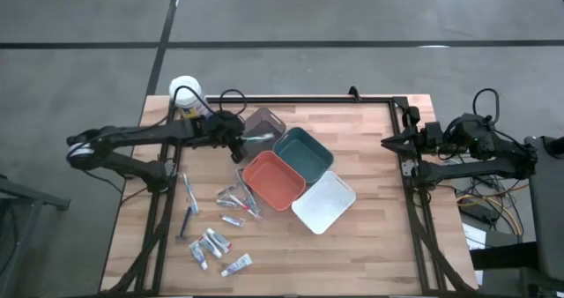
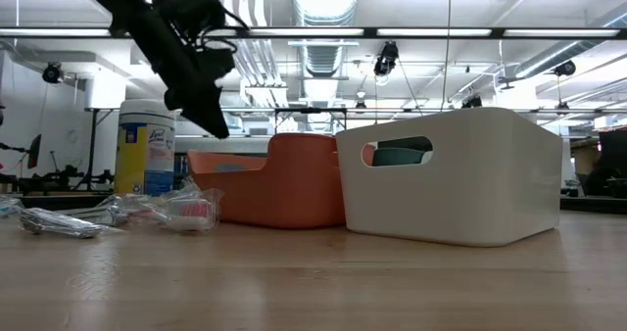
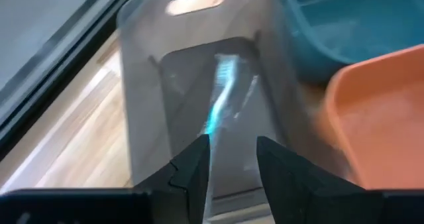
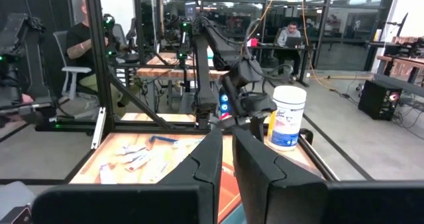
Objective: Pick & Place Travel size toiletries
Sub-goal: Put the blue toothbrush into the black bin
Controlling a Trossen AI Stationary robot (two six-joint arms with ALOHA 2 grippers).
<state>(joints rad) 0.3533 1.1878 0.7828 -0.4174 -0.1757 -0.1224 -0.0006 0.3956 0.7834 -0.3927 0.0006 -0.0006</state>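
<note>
Hovering over the grey tray, left gripper has its fingers parted, blue toothbrush lying loose inside; right gripper nearly closed, holding nothing.

The only lettering in view stands on the label of the white-lidded canister at the table's far corner: in the low view a script word sits near the top of its yellow and blue label, too small to read with any certainty. In the right wrist view the same canister shows a blue patch on a white label, its print illegible. Nothing can be read on the trays or on the small tubes lying on the table.
</note>
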